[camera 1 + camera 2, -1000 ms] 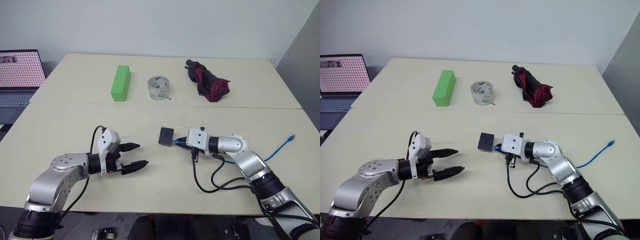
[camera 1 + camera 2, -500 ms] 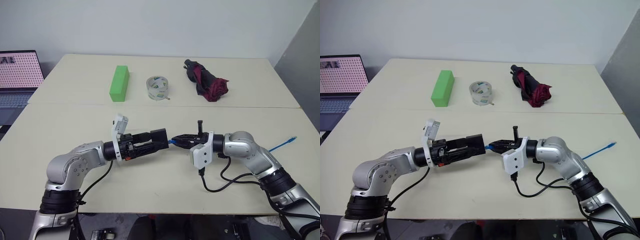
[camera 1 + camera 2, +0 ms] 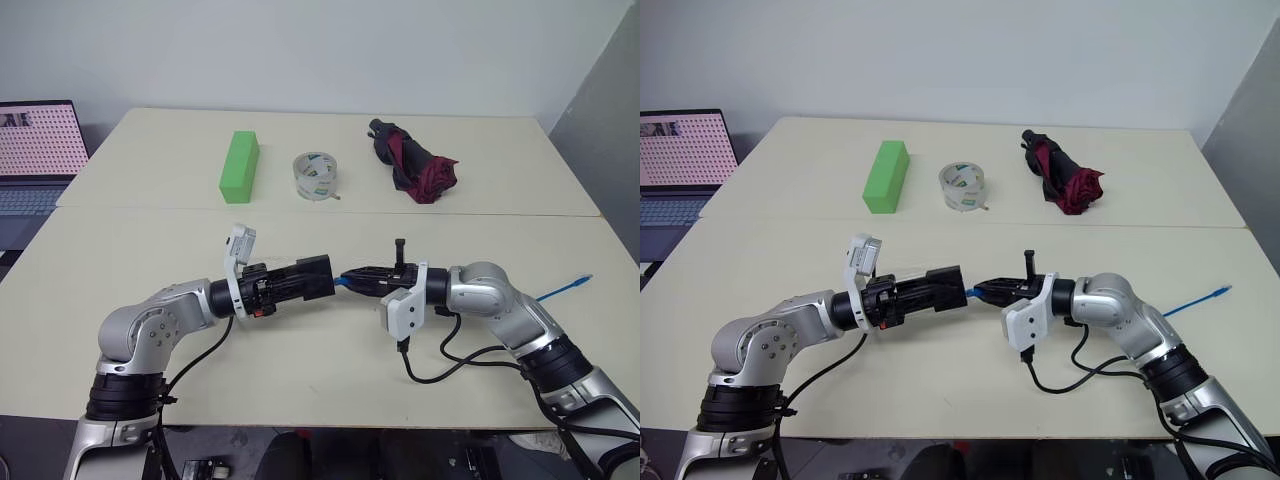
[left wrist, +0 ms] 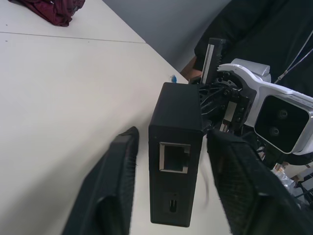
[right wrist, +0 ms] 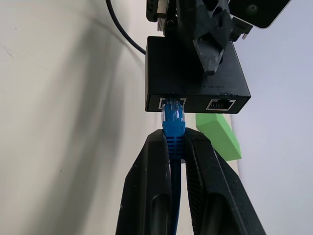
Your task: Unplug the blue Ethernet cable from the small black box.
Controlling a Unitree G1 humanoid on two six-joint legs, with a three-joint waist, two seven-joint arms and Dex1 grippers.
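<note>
two arms meet low at the middle of the worktop (image 3: 150,250), both raised off it. the left gripper (image 3: 318,279) has its jaws closing on the small black box (image 3: 946,287); the right gripper (image 5: 175,147) pinches the blue ethernet cable (image 5: 172,122) just behind its plug, which is still seated in the box's port. best done with a straight pull toward three o'clock, in line with the port, box held steady. a second ago the box lay on the worktop and the left jaws hung wide open at nine o'clock of it.
</note>
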